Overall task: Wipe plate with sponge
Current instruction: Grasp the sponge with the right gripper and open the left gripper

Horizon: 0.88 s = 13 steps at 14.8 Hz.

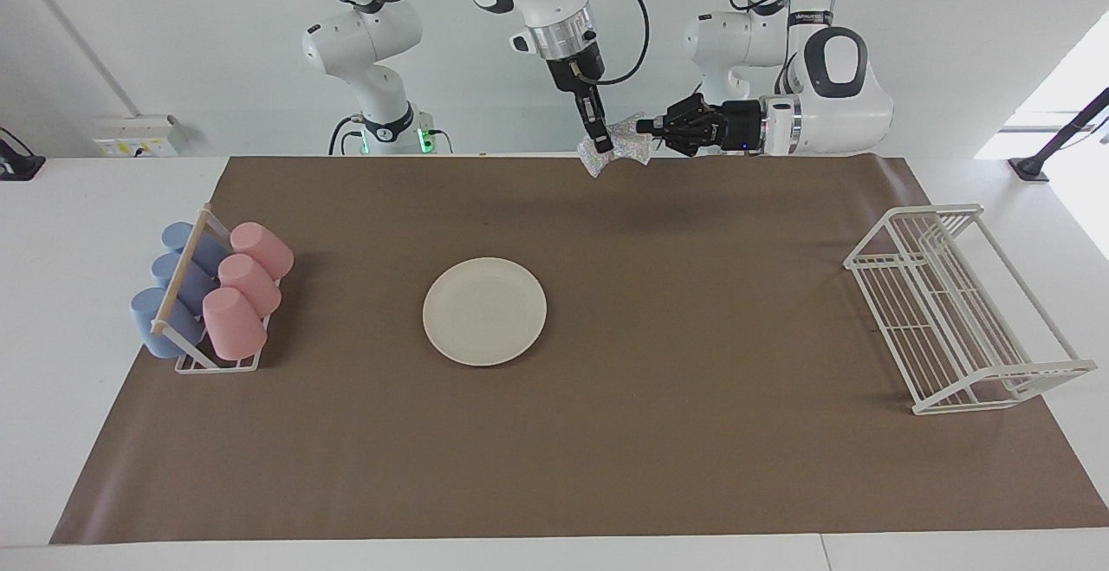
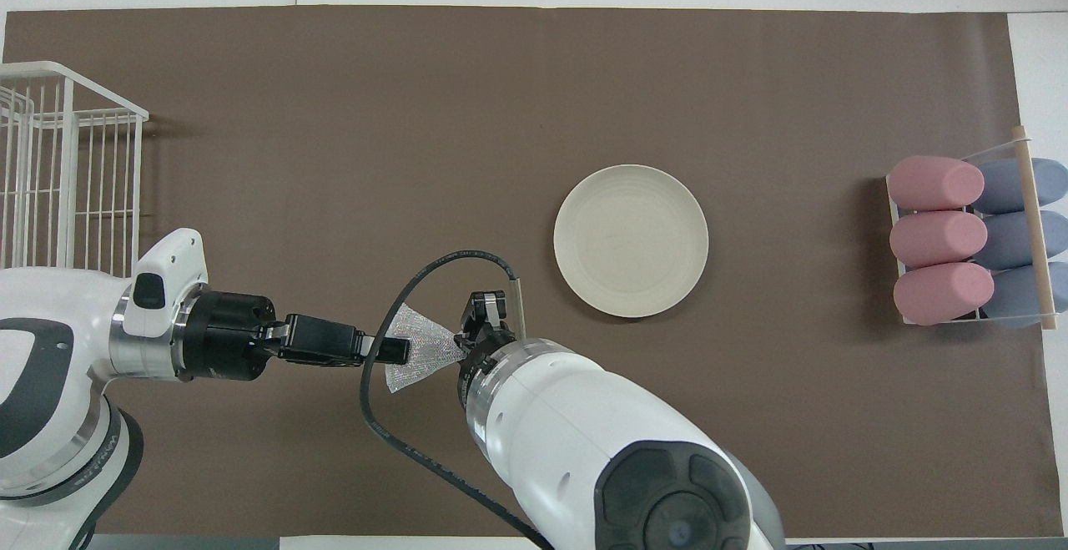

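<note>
Both hands [image 1: 604,143] [image 1: 645,127] grip the sponge [image 1: 625,147]; plate [image 1: 484,311] lies bare.

White arms [image 1: 832,94], black cables [image 2: 400,433]

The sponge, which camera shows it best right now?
The overhead view: the sponge spreads out glittery between the left claw and right claw, both shut on it. The facing view shows only a small crumpled bit, up in the air.

My black pincer [image 1: 606,143] holds a glittery silver sponge [image 1: 625,147]; the plate [image 1: 484,311] is cream, the cups [image 1: 247,289] pink and blue.
</note>
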Each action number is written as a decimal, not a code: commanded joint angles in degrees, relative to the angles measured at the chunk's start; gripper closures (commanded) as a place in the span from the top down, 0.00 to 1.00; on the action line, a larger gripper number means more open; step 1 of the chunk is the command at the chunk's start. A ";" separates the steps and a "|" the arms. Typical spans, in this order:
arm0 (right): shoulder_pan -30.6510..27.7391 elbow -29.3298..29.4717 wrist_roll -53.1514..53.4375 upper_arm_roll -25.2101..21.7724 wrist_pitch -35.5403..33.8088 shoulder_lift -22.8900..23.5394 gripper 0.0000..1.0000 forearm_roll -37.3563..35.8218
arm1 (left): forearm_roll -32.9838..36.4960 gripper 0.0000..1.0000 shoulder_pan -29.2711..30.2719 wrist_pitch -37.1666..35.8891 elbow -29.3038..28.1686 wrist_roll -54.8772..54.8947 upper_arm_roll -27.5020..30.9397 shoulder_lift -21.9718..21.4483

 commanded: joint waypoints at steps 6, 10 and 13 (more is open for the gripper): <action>-0.88 -0.65 -3.33 -0.21 0.16 -0.21 0.00 0.78 | 9.28 1.00 0.75 -1.27 1.16 -1.67 0.42 -1.32; -7.55 -2.49 -18.51 -0.21 1.11 1.80 0.00 0.78 | 19.13 1.00 4.08 -4.08 5.90 -7.19 0.42 -1.23; -11.77 -5.03 -29.77 -0.21 5.66 6.71 0.00 0.78 | 25.01 1.00 6.28 -5.05 8.01 -8.78 0.51 -1.06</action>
